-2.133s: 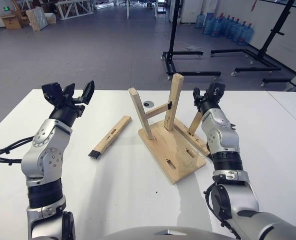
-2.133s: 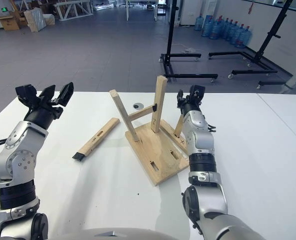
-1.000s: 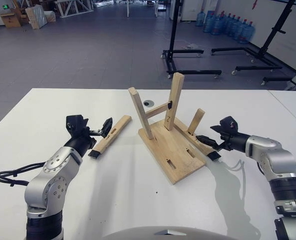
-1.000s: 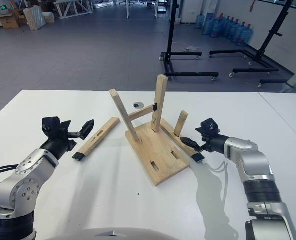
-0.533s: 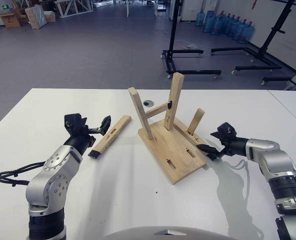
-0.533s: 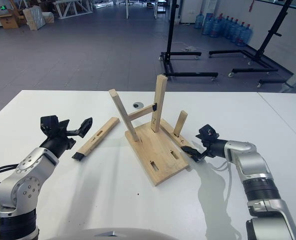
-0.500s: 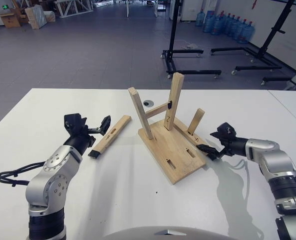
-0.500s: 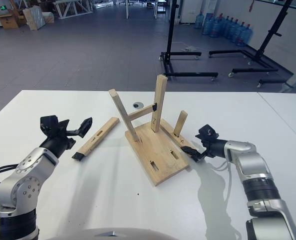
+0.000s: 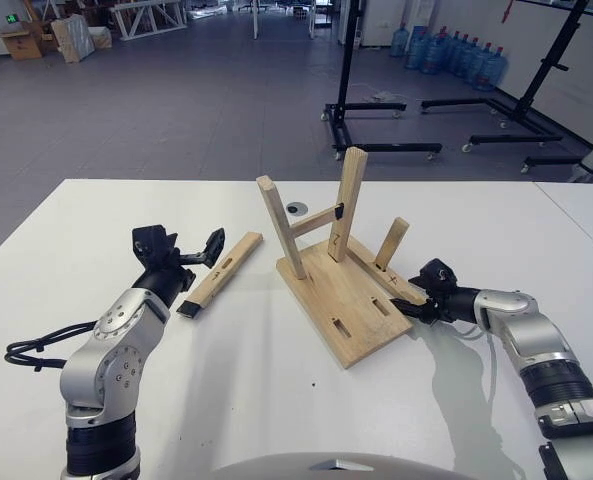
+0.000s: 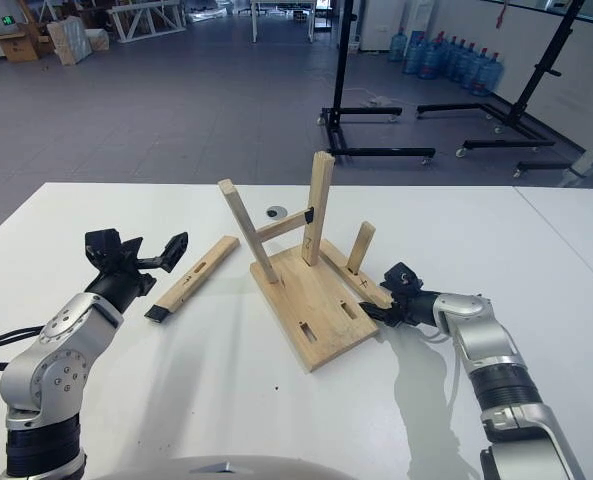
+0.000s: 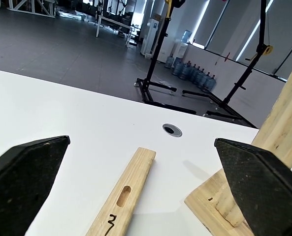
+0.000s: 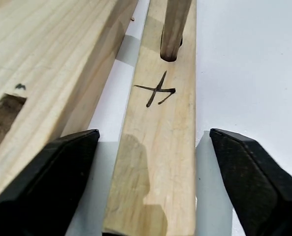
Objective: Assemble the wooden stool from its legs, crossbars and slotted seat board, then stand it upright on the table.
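**Head views.** Seat board lies flat on the bench, underside up. Two standing legs sit at its far end, joined by a crossbar. The near slots hold nothing.

Marked leg lies on the bench along the board's right edge, just beside it. A short crossbar is plugged into it and sticks up. Right pincer sits low at this leg's near end.

Loose leg lies left of the board and apart from it. Its long axis runs from a dark-capped near end away toward the board's far corner. Left pincer hangs just left of it, released and spread wide. The left arm is the nearer one to this piece.

**Left wrist view.** Loose leg runs lengthwise straight away from the pincer, centred between the two wide-apart fingers. Nothing is in the grip.

**Right wrist view.** Fingers stand on either side of the marked leg with bench showing in both gaps, so the pincer is released and straddles the leg without gripping it. The leg's long axis lies in line with the pincer. The short crossbar is seated in the leg's hole just beyond the pen mark. One vacant slot shows in the seat board alongside.

**Judgement.** The next move is probably to close across the marked leg's width. The board edge crowds one finger.
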### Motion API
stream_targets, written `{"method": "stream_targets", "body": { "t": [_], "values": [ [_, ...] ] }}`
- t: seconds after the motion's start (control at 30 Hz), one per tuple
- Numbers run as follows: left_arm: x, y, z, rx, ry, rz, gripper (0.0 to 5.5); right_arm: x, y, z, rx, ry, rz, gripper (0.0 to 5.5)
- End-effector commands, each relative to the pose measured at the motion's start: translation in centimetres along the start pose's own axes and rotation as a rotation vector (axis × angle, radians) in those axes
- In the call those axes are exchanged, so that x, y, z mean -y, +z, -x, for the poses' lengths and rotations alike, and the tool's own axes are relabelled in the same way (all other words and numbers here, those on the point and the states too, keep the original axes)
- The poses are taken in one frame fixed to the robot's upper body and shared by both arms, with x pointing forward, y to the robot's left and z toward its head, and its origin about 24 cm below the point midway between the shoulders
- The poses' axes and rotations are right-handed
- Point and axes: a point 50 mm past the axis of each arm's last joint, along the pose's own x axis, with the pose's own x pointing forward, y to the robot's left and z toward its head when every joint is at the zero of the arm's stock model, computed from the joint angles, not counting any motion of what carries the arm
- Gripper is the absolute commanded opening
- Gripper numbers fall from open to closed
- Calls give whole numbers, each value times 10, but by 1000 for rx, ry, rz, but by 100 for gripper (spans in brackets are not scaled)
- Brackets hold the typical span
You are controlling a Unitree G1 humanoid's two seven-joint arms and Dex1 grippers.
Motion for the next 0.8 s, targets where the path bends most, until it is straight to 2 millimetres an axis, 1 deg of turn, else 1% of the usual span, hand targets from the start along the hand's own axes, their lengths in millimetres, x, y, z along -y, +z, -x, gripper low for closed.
{"method": "stream_targets", "body": {
  "t": [0.03, 0.17, 0.27, 0.4, 0.5, 0.53, 0.6, 0.63, 0.67, 0.7, 0.73, 0.77, 0.8],
  "values": [
    [-2, 5, -3, 26, 10, 6, 540, 0, -16, 0, -67, -8, -40, 340],
    [-3, 11, -3, 61, -1, 45, 540, 2, -21, 1, -80, -16, -24, 263],
    [0, 15, 0, 77, -65, 58, 540, 5, -25, 2, -93, -30, -10, 210],
    [5, 24, 4, 86, -199, 87, 540, 13, -17, 8, -21, -33, -58, 208],
    [2, 31, 9, 72, -304, 122, 540, 36, -9, 23, 68, -113, -145, 207],
    [-1, 35, 11, 63, -335, 116, 540, 49, -3, 34, 129, -156, -187, 207],
    [-4, 44, 14, 45, -391, 116, 540, 71, 20, 63, 333, -208, -291, 207],
    [-4, 48, 15, 43, -421, 127, 540, 77, 32, 75, 422, -202, -312, 207],
    [0, 54, 16, 52, -489, 159, 540, 77, 52, 89, 543, -152, -317, 206],
    [4, 60, 17, 62, -553, 193, 540, 73, 71, 99, 643, -81, -299, 206],
    [9, 66, 17, 73, -628, 226, 540, 64, 91, 107, 736, 16, -280, 206],
    [17, 71, 16, 81, -705, 246, 540, 48, 112, 112, 814, 149, -247, 206],
    [23, 75, 14, 82, -759, 259, 540, 31, 128, 113, 860, 265, -227, 206]
  ]
}}
